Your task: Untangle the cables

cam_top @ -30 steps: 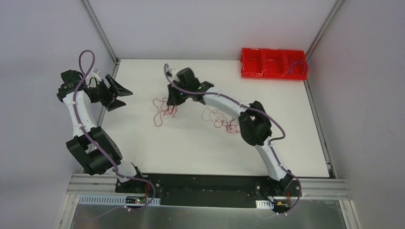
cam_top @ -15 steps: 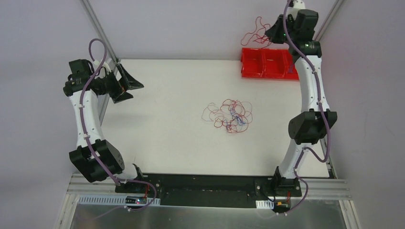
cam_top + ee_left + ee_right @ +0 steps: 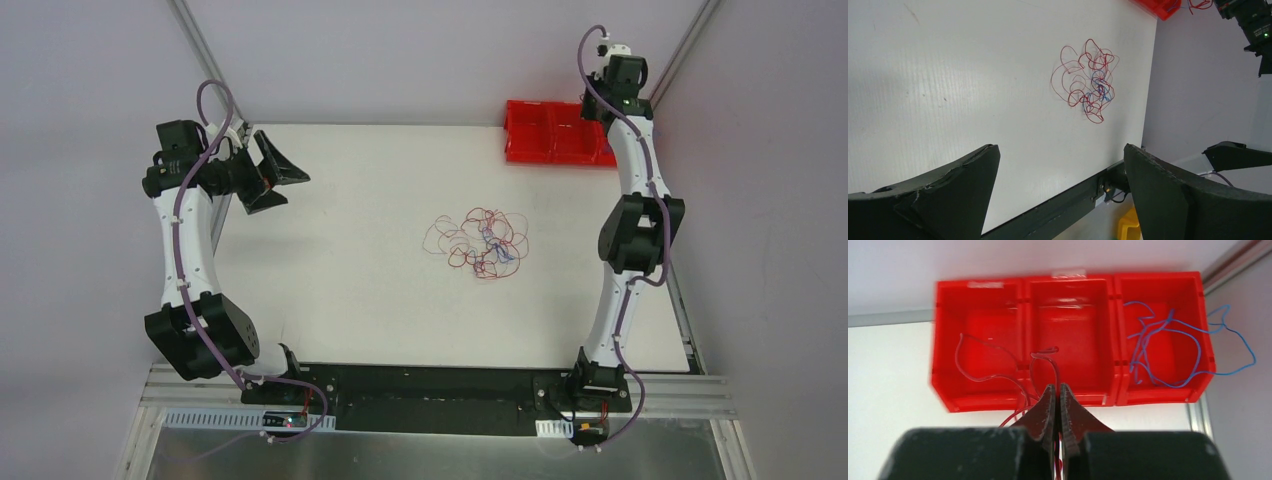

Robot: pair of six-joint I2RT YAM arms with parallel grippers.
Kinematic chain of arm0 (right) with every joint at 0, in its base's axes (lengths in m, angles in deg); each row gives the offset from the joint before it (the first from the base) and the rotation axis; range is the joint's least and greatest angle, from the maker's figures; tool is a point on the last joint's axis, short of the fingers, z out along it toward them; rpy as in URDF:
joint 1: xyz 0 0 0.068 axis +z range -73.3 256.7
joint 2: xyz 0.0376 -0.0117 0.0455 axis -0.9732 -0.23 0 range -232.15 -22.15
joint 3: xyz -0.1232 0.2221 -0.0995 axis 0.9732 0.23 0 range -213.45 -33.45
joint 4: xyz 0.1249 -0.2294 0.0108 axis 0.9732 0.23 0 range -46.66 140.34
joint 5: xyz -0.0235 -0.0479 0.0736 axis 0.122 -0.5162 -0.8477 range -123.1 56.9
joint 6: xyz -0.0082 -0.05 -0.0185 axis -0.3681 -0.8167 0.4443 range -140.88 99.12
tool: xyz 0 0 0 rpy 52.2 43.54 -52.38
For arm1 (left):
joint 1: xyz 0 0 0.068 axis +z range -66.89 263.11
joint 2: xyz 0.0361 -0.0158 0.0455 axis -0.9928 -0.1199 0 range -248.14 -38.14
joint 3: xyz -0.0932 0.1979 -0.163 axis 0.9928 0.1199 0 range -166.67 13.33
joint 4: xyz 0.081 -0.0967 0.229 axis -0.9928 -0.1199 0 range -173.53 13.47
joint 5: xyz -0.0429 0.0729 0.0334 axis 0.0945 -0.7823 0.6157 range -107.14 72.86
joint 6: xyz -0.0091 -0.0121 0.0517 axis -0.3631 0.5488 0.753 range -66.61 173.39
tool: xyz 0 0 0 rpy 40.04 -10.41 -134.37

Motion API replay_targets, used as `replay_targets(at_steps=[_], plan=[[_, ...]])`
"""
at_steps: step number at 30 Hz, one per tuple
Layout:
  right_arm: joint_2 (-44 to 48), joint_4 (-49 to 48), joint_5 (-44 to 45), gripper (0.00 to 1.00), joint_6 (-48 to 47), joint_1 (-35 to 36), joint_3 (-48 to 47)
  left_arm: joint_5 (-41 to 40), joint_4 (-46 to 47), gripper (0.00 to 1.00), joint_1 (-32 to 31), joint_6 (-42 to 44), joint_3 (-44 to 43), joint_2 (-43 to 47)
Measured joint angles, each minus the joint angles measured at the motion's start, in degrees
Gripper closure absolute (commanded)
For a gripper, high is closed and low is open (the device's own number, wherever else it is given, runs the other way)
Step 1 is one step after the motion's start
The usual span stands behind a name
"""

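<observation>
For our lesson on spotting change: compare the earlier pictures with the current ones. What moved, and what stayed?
The right pincer, shut on a red wire, carried it from the table up and over to the red bin. The left pincer opened wider. The tangle stayed put.

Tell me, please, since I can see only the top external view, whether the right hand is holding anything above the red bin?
Observer: Yes. The right wrist view shows the right hand shut on a red cable. Its loose loops show against the left and middle compartments of the red bin. I cannot tell whether they touch it.
Operator: Thank you. The arm hides the right compartment from me; is anything in it?
Observer: A blue cable lies there, with loops spilling over the outer wall.
</observation>
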Motion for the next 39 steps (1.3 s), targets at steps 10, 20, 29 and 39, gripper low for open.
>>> replay_targets(at_steps=[10,20,29,39], plan=[[-5.77,-6.73,14.43,1.00,-3.82,0.24,0.00,0.00,0.31,0.01,0.00,-0.66,0.37,-1.46],[-5.81,-11.80,16.52,1.00,-2.34,-0.39,-0.28,-0.17,0.37,0.01,0.00,-0.72,0.39,-2.64],[-5.81,-12.90,17.09,1.00,-1.84,-0.55,-0.24,-0.57,1.16,0.01,0.00,-1.33,0.42,-3.58],[-5.81,-15.47,21.81,1.00,-2.56,-0.39,-0.24,-1.68,1.31,0.01,0.00,-1.53,0.42,-3.58]])
